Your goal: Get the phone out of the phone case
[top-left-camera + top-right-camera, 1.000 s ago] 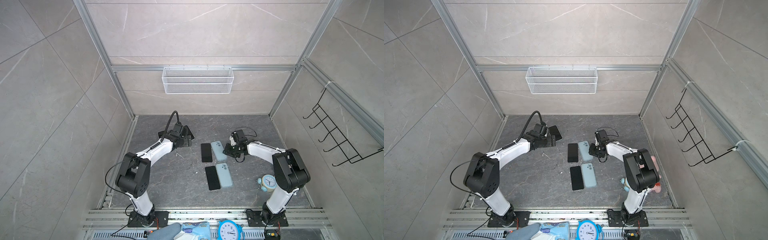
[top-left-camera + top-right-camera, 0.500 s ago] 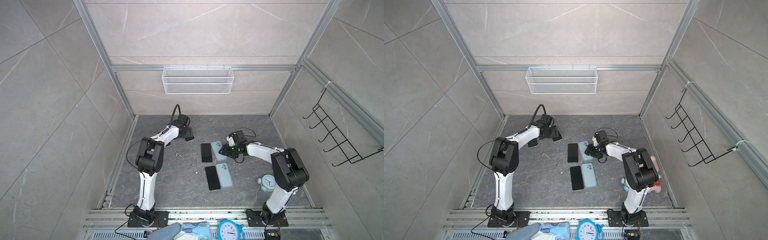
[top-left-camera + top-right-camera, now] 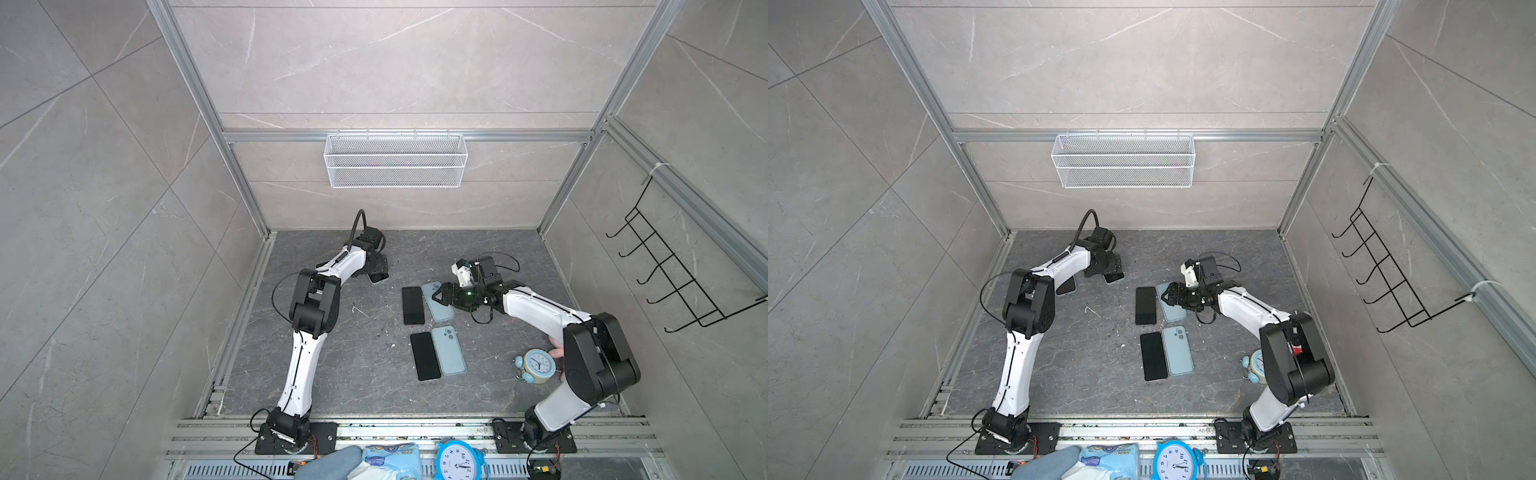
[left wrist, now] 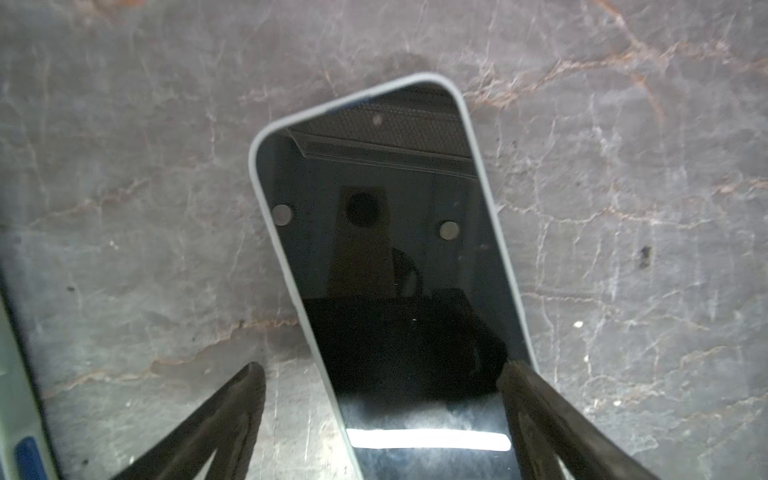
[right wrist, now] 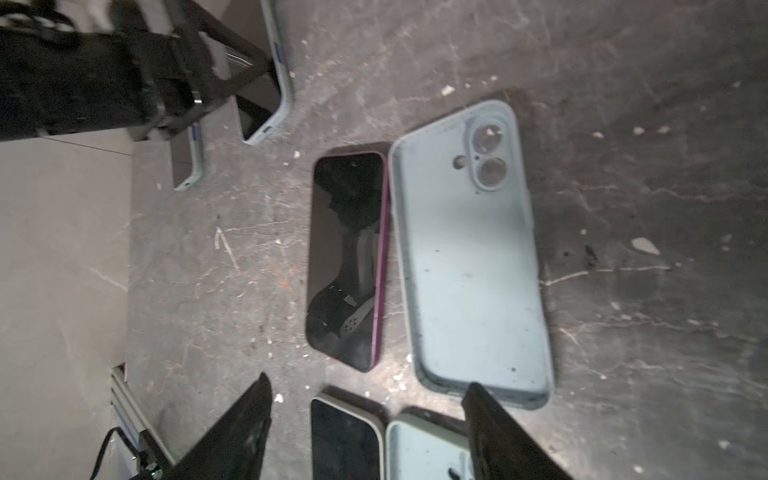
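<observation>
A phone (image 4: 386,270) in a pale phone case (image 4: 259,166) lies screen up on the dark floor at the back left. My left gripper (image 4: 382,368) hangs open over one end of it; one fingertip overlaps its edge and the other stands clear. In both top views this gripper (image 3: 376,270) covers most of the phone. My right gripper (image 3: 438,297) is open and empty above the far blue case (image 3: 440,313), which lies beside a bare black phone (image 3: 413,305). A second bare phone (image 3: 424,356) and blue case (image 3: 448,351) lie nearer the front.
Another cased phone (image 3: 1067,286) lies under my left forearm. A small blue alarm clock (image 3: 538,365) stands by my right arm's elbow. A wire basket (image 3: 395,160) hangs on the back wall and a hook rack (image 3: 673,282) on the right wall. A second clock (image 3: 457,461) sits on the front rail.
My right gripper's jaws have opened wider beside the far blue case. My left arm's elbow has swung up and inward while its gripper stayed over the cased phone.
</observation>
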`<action>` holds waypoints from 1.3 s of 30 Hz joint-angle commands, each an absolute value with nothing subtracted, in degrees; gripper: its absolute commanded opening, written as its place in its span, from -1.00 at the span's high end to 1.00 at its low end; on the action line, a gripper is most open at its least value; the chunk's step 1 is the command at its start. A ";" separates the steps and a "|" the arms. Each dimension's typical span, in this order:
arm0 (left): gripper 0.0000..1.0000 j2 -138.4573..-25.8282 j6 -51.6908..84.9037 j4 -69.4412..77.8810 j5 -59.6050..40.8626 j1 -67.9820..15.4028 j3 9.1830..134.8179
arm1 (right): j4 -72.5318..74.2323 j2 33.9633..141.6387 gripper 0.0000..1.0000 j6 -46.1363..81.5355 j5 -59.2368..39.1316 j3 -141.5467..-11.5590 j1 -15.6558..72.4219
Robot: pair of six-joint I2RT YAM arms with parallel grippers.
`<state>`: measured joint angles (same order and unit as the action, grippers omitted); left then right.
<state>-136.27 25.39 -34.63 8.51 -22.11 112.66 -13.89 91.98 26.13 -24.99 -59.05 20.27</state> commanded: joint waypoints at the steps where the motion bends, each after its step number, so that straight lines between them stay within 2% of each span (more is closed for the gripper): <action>1: -0.82 -138.37 25.62 -35.60 8.45 -21.71 115.57 | -15.90 89.71 -0.60 23.94 -26.07 -61.14 22.87; 8: -0.81 -142.64 26.04 -38.79 8.92 -21.62 122.40 | -16.04 92.92 -0.69 23.64 -26.59 -66.14 24.87; 17: -0.81 -148.03 25.66 -45.49 12.09 -21.64 129.84 | -13.43 98.62 -0.70 24.25 -29.78 -70.72 25.38; 21: -0.68 -148.92 25.41 -45.70 10.29 -21.54 130.28 | -12.04 104.42 -0.69 26.28 -32.87 -75.17 25.40; 26: -0.47 -144.32 25.72 -41.21 6.52 -21.38 121.73 | -13.00 109.80 -0.69 28.68 -32.52 -80.72 26.31; 31: -0.27 -137.04 27.67 -33.66 -2.15 -19.48 109.63 | -9.38 115.28 -0.66 34.27 -33.07 -84.43 29.53; 39: -0.15 -128.90 28.66 -28.64 -13.88 -15.75 99.84 | -7.46 125.08 -0.54 39.78 -29.54 -92.37 33.17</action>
